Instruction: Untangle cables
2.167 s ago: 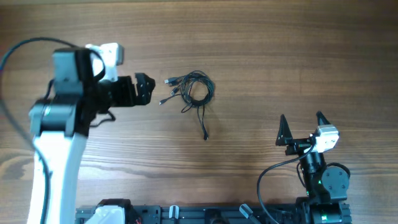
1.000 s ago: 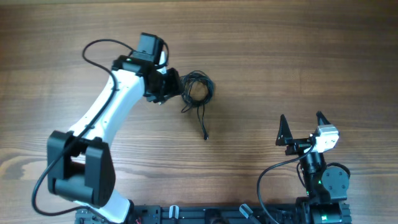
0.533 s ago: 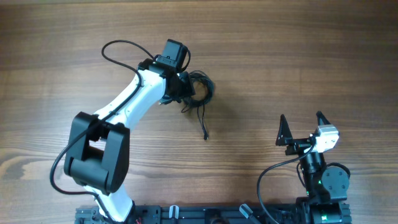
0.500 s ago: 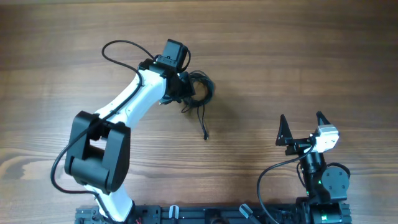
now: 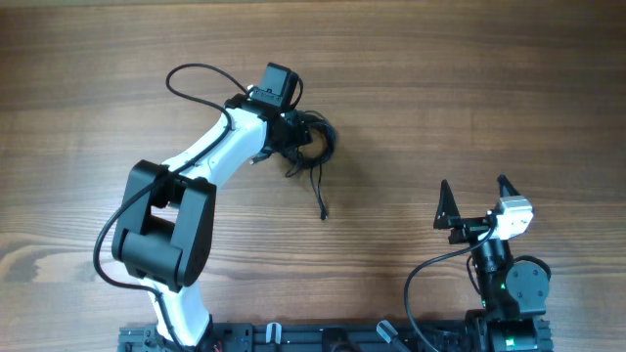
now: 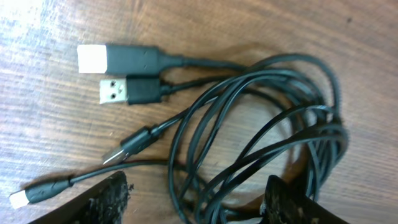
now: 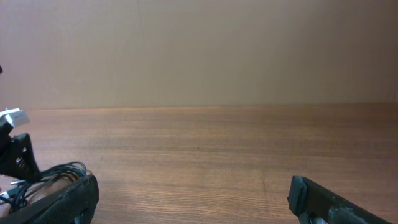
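Black, thin cables (image 5: 318,147) lie in a tangled coil on a wooden table (image 5: 489,78). The left gripper (image 5: 295,139) hangs over the coil's left edge. In its wrist view, its two fingers (image 6: 107,199) stand spread apart, with several loops of cable passing loosely between them, not pinched. Beyond the fingertips, two USB plugs (image 6: 124,59) lie side by side. A smaller silvery-tipped plug (image 6: 28,198) sits just beside one finger. The right gripper (image 5: 474,196) is well apart from the cables, its jaws spread wide and holding nothing.
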